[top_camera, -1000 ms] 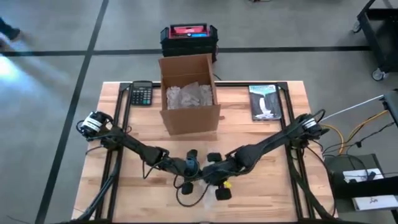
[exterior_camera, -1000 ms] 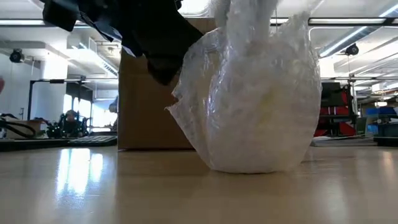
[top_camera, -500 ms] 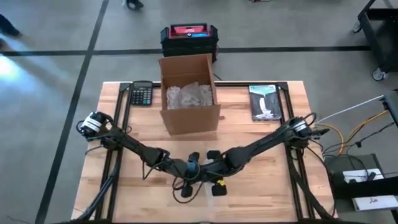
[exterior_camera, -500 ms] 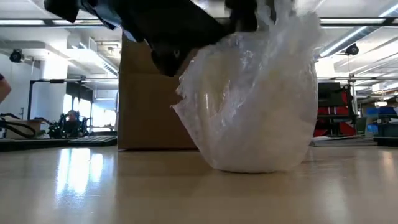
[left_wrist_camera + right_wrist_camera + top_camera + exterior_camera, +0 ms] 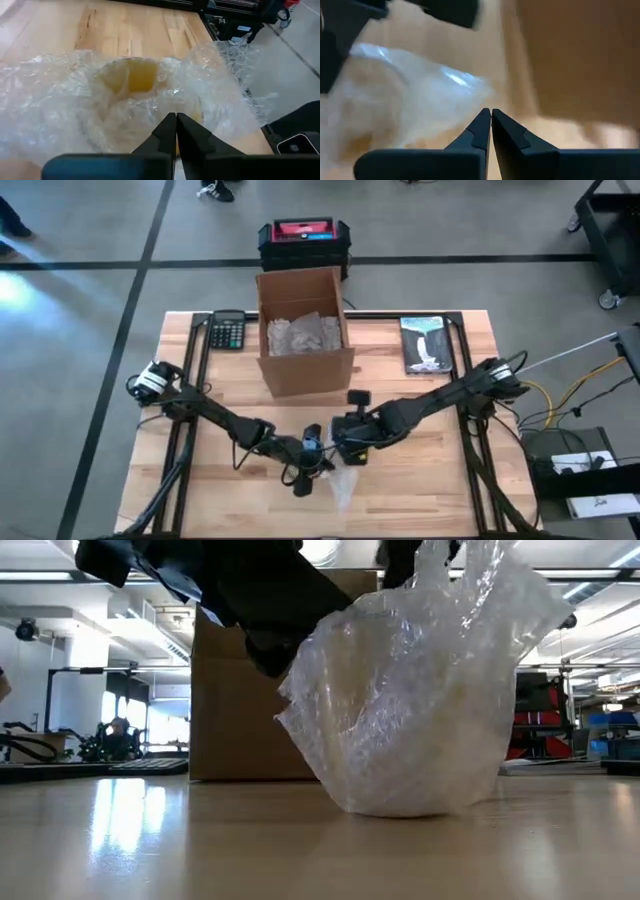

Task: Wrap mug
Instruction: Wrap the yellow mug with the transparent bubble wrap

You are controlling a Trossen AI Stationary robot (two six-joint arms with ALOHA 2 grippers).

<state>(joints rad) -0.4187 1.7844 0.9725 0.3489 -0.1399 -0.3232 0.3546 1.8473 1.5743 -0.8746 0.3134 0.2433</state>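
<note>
**Wrapped mug in front of the box**

The table [image 5: 420,480] carries everything, and I place the rest by the box [image 5: 303,330], open-topped with crumpled paper inside, standing at the middle of the far half. A calculator [image 5: 227,331] lies just to its left and a book [image 5: 425,343] well to its right, both near the far edge. A black case [image 5: 304,237] sits on the floor behind it.

The mug [image 5: 131,80], yellowish, sits in bubble wrap [image 5: 420,710] in front of the box, toward the near edge; the wrap rests on the wood.

My left gripper [image 5: 308,465] is at the wrap's left side, fingers pressed together over it. My right gripper [image 5: 352,442] hangs between box and wrap, fingers pressed together with nothing in them.

Bare wood lies open on both sides of the wrap.
</note>
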